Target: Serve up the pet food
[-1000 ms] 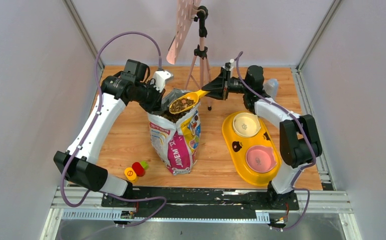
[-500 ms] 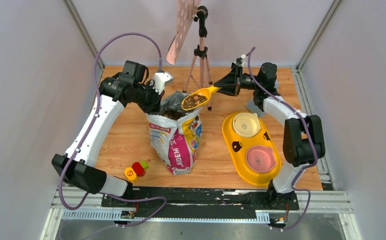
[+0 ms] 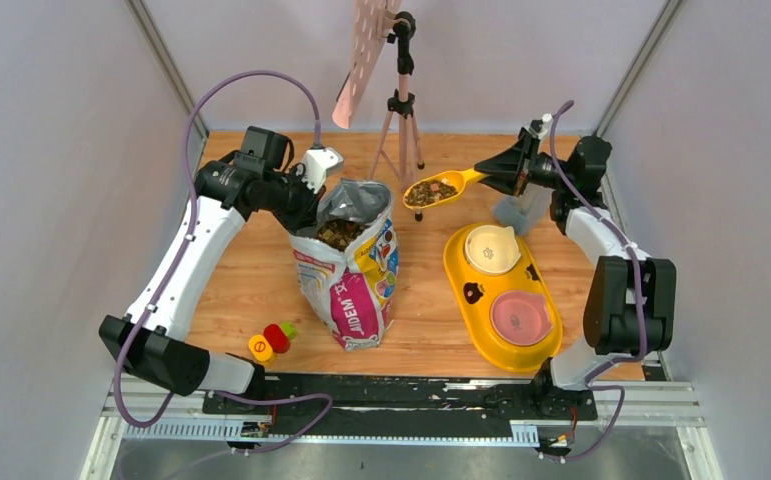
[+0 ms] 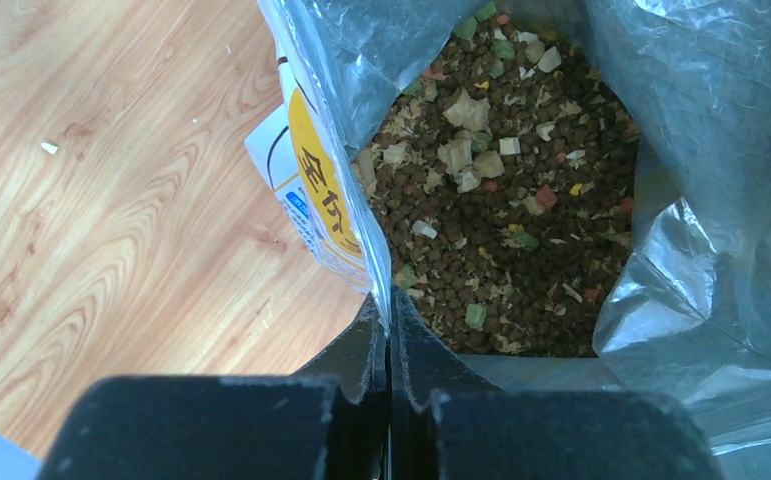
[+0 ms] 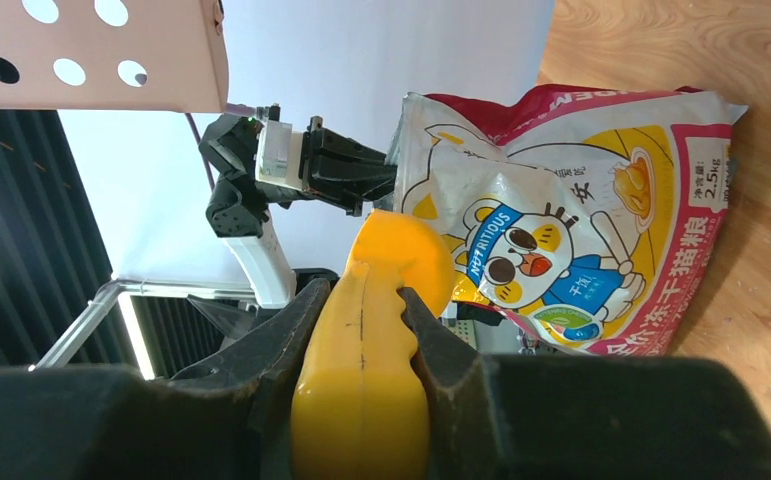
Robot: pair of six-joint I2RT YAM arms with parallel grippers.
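The printed bag stands open at mid-table with dark-brown pet food inside, also seen from above. My left gripper is shut on the bag's rim, pinching the foil edge. My right gripper is shut on the handle of the yellow scoop, which is held level above the table. The scoop's bowl is full of pet food and sits between the bag and the yellow double feeder. The feeder holds a cream bowl and a pink bowl.
A tripod with a pink perforated board stands at the back, just behind the scoop. Small red, yellow and green caps lie at the front left. A translucent container sits below the right wrist.
The right gripper has carried the full scoop up out of the bag and to the right, toward the feeder. The left gripper has kept its hold on the bag rim.
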